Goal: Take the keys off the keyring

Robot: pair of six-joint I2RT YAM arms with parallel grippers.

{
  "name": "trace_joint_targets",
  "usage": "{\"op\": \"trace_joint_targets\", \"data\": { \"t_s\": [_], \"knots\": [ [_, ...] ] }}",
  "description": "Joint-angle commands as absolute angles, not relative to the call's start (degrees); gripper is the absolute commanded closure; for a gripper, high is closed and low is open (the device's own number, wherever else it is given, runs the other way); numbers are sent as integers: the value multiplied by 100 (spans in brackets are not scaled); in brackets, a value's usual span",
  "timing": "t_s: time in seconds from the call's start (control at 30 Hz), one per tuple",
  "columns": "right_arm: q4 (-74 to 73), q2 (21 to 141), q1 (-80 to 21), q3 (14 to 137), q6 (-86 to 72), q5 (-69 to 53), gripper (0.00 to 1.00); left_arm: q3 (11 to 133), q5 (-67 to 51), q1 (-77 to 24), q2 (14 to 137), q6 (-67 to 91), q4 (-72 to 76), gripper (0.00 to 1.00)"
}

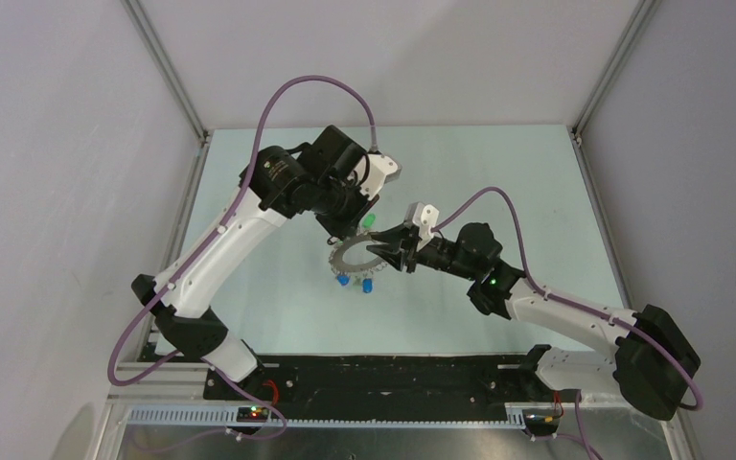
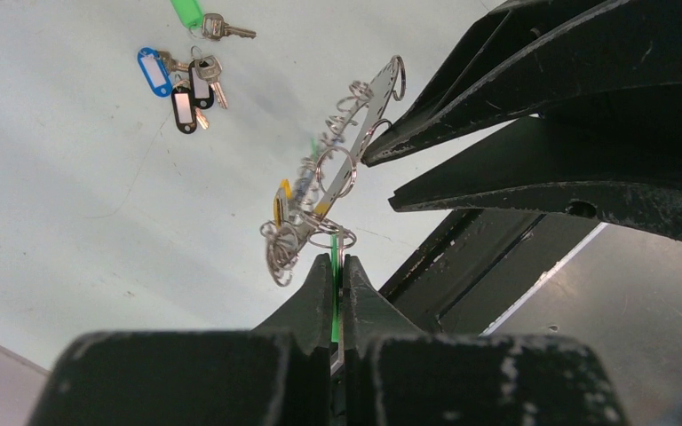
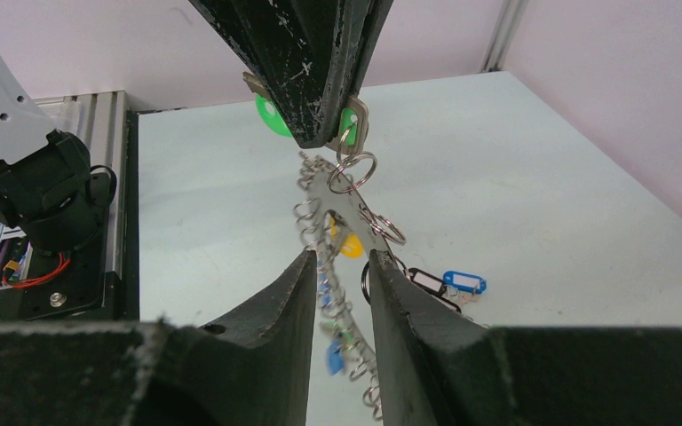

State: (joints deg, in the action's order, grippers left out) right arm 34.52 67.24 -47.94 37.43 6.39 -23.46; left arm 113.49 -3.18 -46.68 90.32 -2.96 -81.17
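Observation:
The keyring [image 2: 348, 149], a flat grey metal ring hung with many small split rings, hangs tilted above the table. My left gripper [image 2: 339, 262] is shut on a green-tagged key [image 3: 349, 124] that is still joined to the keyring by a split ring. My right gripper [image 3: 342, 257] stands partly open beside the keyring's band [image 3: 348, 202]. One finger [image 3: 380, 266] touches the band and the other stands apart. Yellow [image 3: 352, 246] and blue [image 1: 343, 281] tagged keys dangle from the ring.
Loose keys lie on the pale table: a green-tagged one [image 2: 188, 12], a blue-tagged one [image 2: 153, 69] and black-tagged ones [image 2: 185, 110]. The black base rail [image 1: 393, 374] runs along the near edge. Grey walls and a metal frame [image 1: 168, 72] enclose the table.

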Motion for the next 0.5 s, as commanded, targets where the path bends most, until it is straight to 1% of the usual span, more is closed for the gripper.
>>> {"op": "trace_joint_targets", "data": {
  "t_s": [0.0,0.47],
  "knots": [
    [3786,6758,-4823,4057,667,-2448,67,11667,-374,-4656,8911,-282,-7966,100],
    [3873,6830,-4750,4157,649,-2316,68,11923,-372,-4628,9174,-298,-7970,100]
  ]
}}
